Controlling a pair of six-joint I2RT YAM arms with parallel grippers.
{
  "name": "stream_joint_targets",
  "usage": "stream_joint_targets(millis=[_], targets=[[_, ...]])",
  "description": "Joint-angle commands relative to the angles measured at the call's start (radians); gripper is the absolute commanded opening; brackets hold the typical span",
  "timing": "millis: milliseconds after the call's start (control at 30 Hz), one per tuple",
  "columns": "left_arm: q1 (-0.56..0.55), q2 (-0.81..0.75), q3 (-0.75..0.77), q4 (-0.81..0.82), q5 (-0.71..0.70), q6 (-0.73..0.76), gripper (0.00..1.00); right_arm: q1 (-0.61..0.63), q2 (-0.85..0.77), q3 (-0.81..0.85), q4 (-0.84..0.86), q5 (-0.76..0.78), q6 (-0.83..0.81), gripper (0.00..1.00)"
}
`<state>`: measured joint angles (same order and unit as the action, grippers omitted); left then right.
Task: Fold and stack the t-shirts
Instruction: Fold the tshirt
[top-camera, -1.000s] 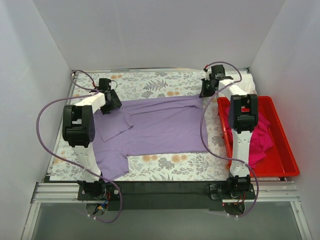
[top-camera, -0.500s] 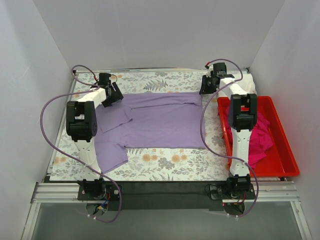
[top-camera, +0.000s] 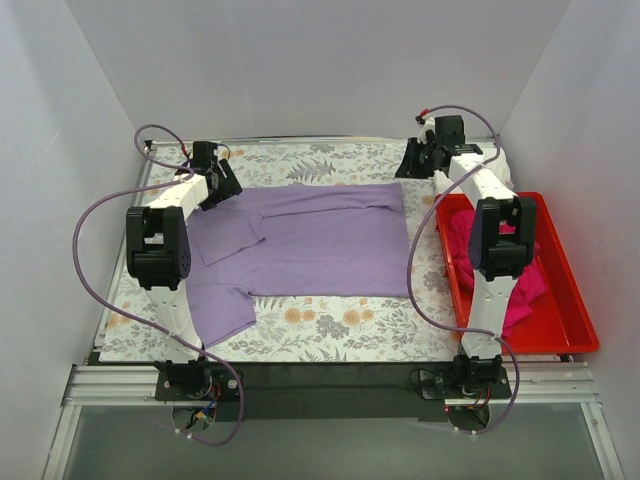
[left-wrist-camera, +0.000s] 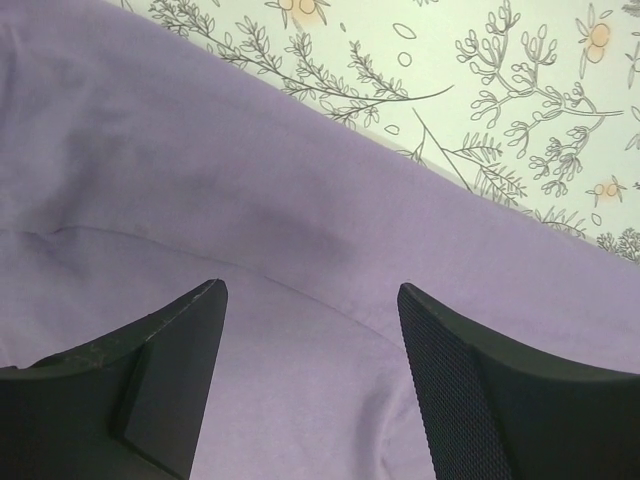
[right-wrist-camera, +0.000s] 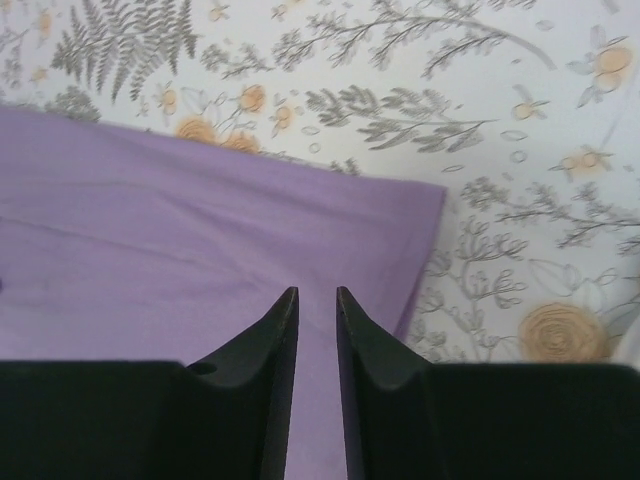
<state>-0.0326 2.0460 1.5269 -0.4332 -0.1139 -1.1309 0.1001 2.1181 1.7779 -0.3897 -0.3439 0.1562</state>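
The lavender t-shirt (top-camera: 320, 240) lies spread flat on the floral tablecloth, one sleeve towards the near left. My left gripper (top-camera: 226, 188) hovers over its far left edge. In the left wrist view my left gripper (left-wrist-camera: 311, 287) is wide open with only lavender fabric (left-wrist-camera: 200, 180) below it. My right gripper (top-camera: 408, 165) is just beyond the shirt's far right corner. In the right wrist view my right gripper (right-wrist-camera: 317, 290) has its jaws narrowly apart and holds nothing, with the shirt corner (right-wrist-camera: 180, 220) beneath. The magenta t-shirt (top-camera: 520, 285) lies bunched in the red bin. I cannot make out the white t-shirt.
The red plastic bin (top-camera: 575, 300) stands along the right side of the table, under my right arm. White walls close in the left, back and right. The floral tablecloth (top-camera: 330, 165) shows in a bare strip behind the shirt and another at the front.
The lavender shirt has been drawn towards the back and laid flatter. My right gripper has come off its far right corner and moved up. My left gripper has shifted slightly back.
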Motion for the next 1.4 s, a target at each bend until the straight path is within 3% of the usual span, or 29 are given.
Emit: stream_joint_targets(millis=[0, 233, 667, 867, 1167, 1367], targets=[[0.010, -0.034, -0.013, -0.006, -0.043, 0.020, 0.64, 0.010, -0.027, -0.086, 0.053, -0.090, 0.077, 0.24], [0.014, 0.000, -0.020, -0.006, -0.052, 0.019, 0.64, 0.010, -0.014, -0.196, 0.083, -0.116, 0.095, 0.21], [0.030, 0.086, -0.007, -0.012, -0.069, 0.031, 0.63, 0.009, 0.014, -0.265, 0.066, 0.183, 0.030, 0.21], [0.031, 0.085, 0.027, -0.030, -0.047, 0.028, 0.65, 0.009, 0.003, -0.227, 0.028, 0.223, -0.001, 0.21], [0.031, -0.118, 0.016, -0.117, -0.035, -0.046, 0.67, 0.044, -0.141, -0.173, -0.023, 0.126, 0.020, 0.26], [0.063, -0.366, -0.155, -0.214, -0.136, -0.090, 0.72, 0.070, -0.338, -0.326, -0.083, 0.135, 0.005, 0.41]])
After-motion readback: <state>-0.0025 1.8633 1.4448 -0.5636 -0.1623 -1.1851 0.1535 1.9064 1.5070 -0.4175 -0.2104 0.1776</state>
